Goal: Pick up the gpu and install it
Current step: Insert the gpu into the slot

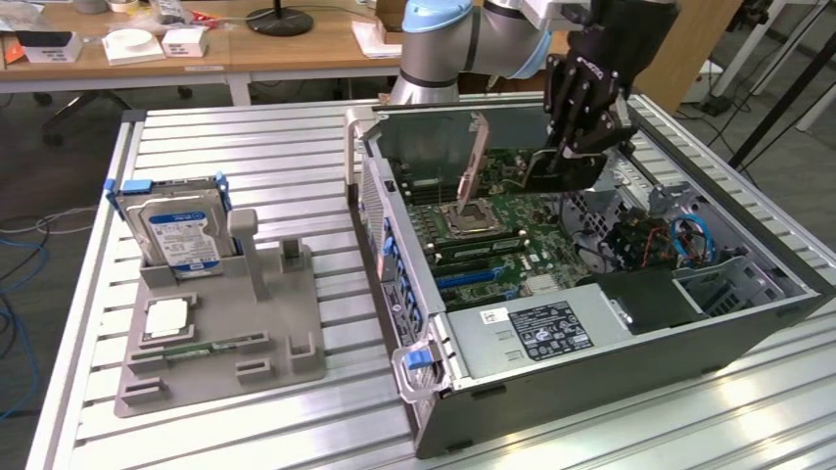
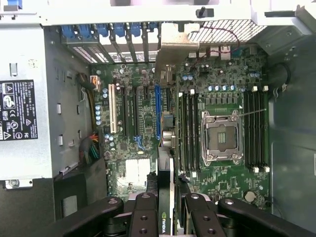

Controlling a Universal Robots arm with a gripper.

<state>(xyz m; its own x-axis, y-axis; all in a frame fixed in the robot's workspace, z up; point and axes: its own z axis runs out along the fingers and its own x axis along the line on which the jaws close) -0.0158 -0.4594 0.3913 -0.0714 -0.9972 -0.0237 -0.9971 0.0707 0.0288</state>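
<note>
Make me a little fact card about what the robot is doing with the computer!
Holding: fingers letting go of the graphics card
Where the card is: over the green board, inside the open computer case
Plugged in: cannot tell
Outside the case: hard drive standing in a grey holder, at the exterior view's left
</note>
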